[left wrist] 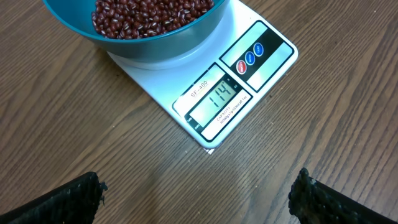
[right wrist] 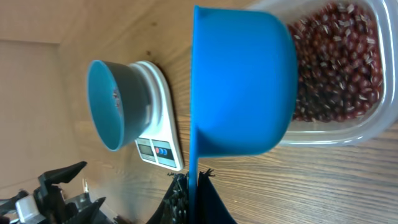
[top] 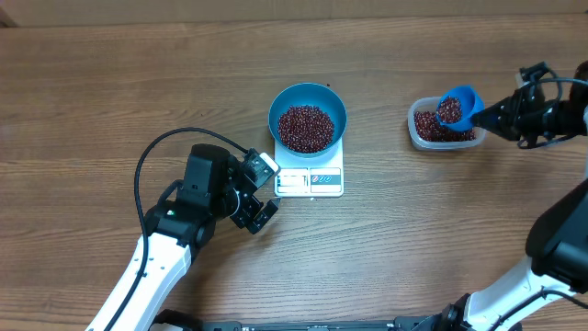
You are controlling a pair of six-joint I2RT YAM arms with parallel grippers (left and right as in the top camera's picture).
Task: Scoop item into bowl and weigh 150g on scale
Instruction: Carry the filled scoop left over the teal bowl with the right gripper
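While right pincer (top: 490,116) pinches the scoop (top: 457,106) over the tub (top: 424,136), left pincer (top: 265,193) — spread — sits beside the scale (top: 310,181).

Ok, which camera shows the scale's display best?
Left wrist: the display on the scale sits mid-frame, digits legible, 114. Overhead shows it too small to read; right wrist shows it tiny and sideways.

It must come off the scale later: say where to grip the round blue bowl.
Pinch the rim of the round blue bowl from above, at its left edge, one finger inside, one outside. The smooth wall flares, so a side squeeze would likely slip; the red-brown beans lie low, leaving the rim bare.
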